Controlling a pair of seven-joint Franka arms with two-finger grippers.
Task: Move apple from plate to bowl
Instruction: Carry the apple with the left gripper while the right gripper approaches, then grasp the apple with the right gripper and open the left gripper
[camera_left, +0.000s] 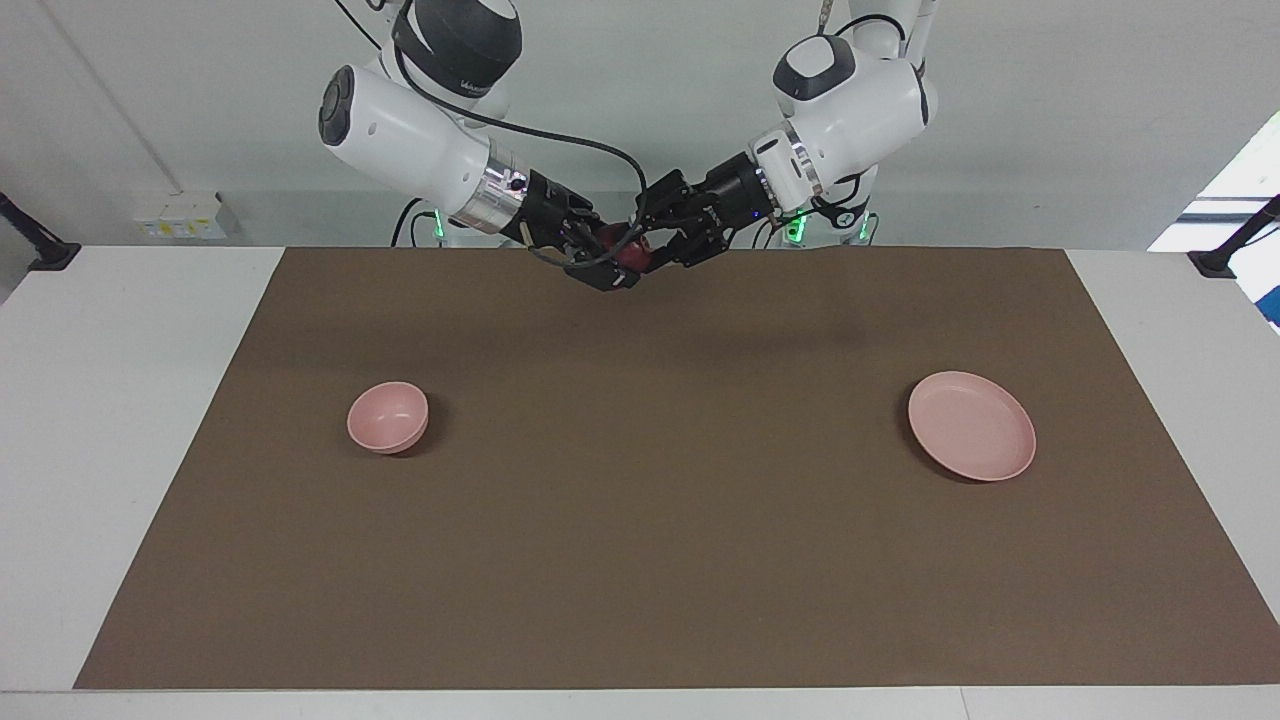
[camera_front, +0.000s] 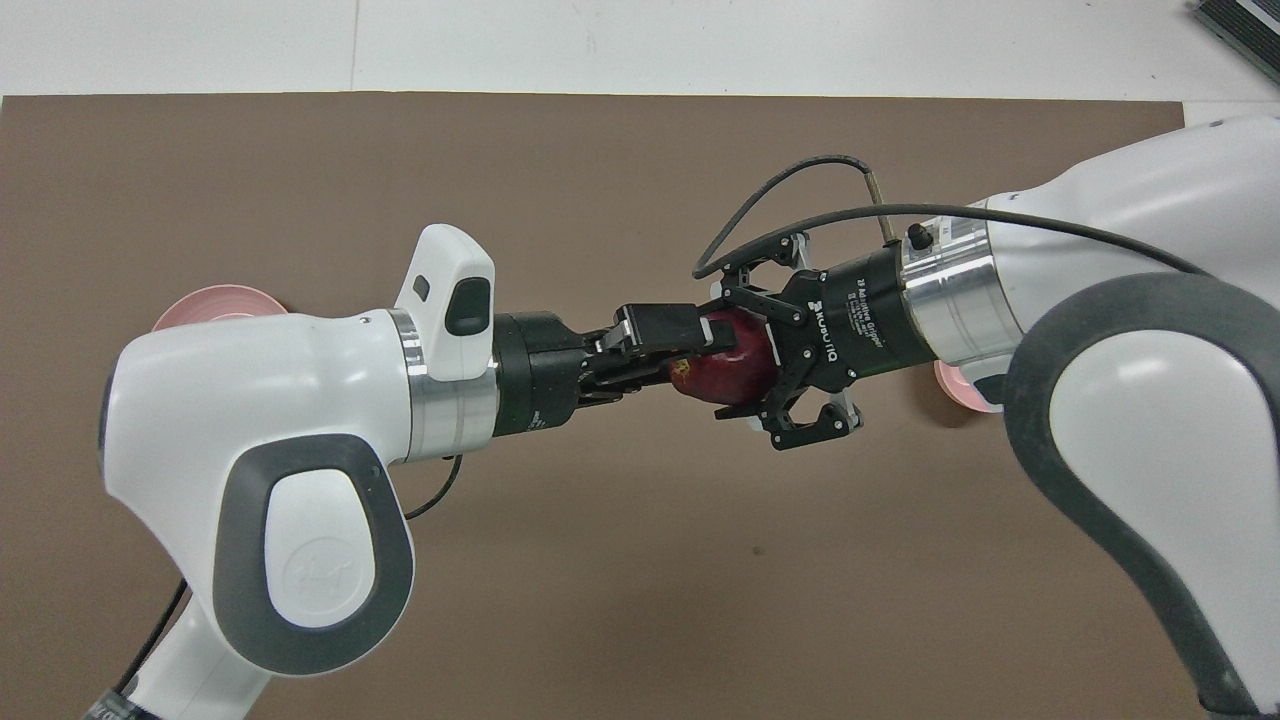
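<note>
The dark red apple (camera_left: 628, 256) (camera_front: 738, 368) hangs in the air over the brown mat, between the two arms. My left gripper (camera_left: 648, 246) (camera_front: 700, 345) is shut on one side of it. From the other side, my right gripper (camera_left: 606, 264) (camera_front: 728, 358) has its fingers drawn in against the apple. The pale pink plate (camera_left: 971, 425) (camera_front: 215, 300) lies toward the left arm's end of the table with nothing on it. The small pink bowl (camera_left: 388, 416) (camera_front: 965, 385) stands toward the right arm's end, mostly hidden under the right arm in the overhead view.
A brown mat (camera_left: 640, 520) covers most of the white table (camera_left: 130, 400). Both arms meet high over the middle of the mat. Black clamps (camera_left: 1225, 260) sit at the table's corners by the robots.
</note>
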